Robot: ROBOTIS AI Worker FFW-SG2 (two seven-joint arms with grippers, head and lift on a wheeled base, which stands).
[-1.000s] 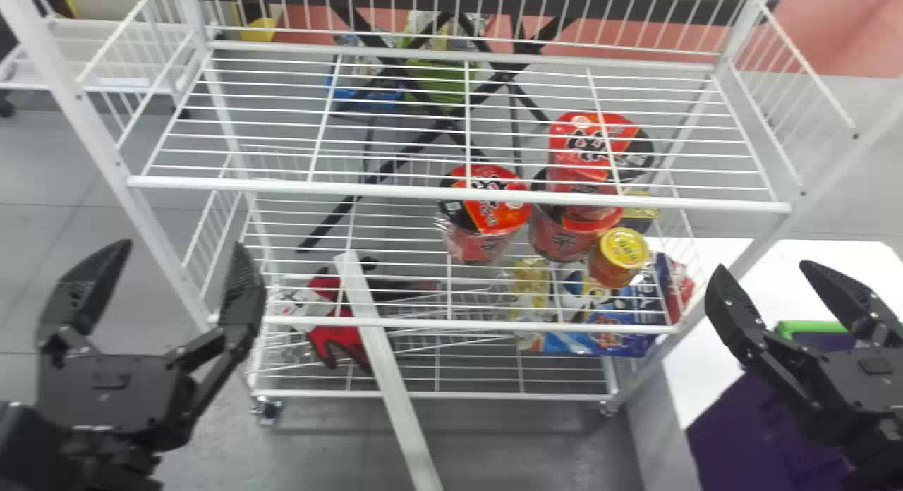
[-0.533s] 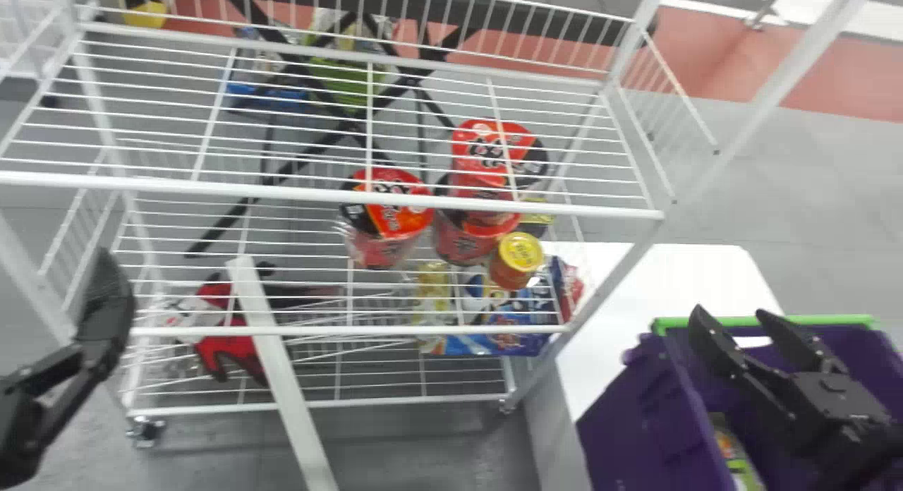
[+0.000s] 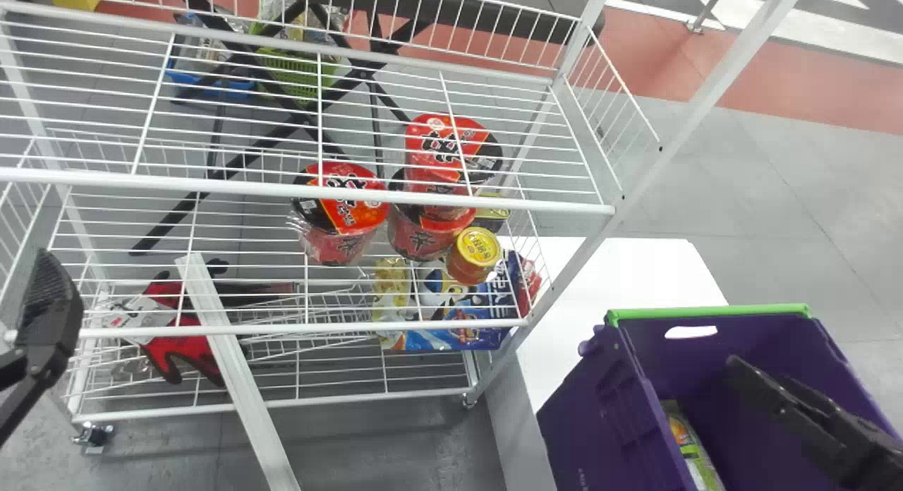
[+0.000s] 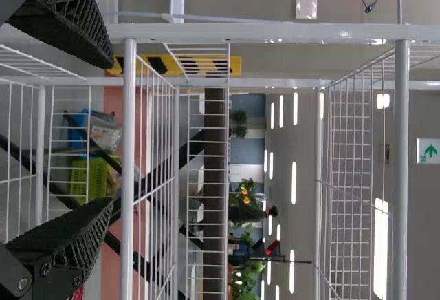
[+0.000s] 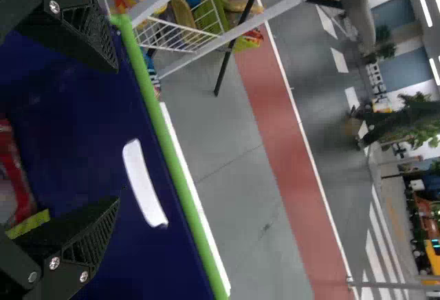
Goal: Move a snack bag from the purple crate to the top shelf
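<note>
My right gripper (image 3: 763, 375) hangs over the inside of the purple crate (image 3: 600, 413), to the right of the snack bag (image 3: 690, 445) lying along the crate's left wall. In the right wrist view the right gripper (image 5: 115, 135) is open, with a red bag (image 5: 15, 176) partly seen between and behind its fingers and the crate's green rim (image 5: 165, 155) beyond. Parked at the left edge is my left gripper (image 3: 49, 307); the left wrist view shows this gripper (image 4: 111, 133) open and empty before the white rack. The top shelf (image 3: 303, 189) bears nothing that I see.
Cup noodles (image 3: 346, 209) and a yellow-lidded cup (image 3: 474, 255) stand on the rack's shelf below the top one. Lower down are packaged snacks (image 3: 451, 329) and red gloves (image 3: 180, 343). The rack's white post (image 3: 677, 145) rises between top shelf and crate, which stands by a white table (image 3: 621, 279).
The head view has swung right, so rack and left arm slid leftward and the crate came into view. My right gripper has moved from beside the crate's green rim to over its inside.
</note>
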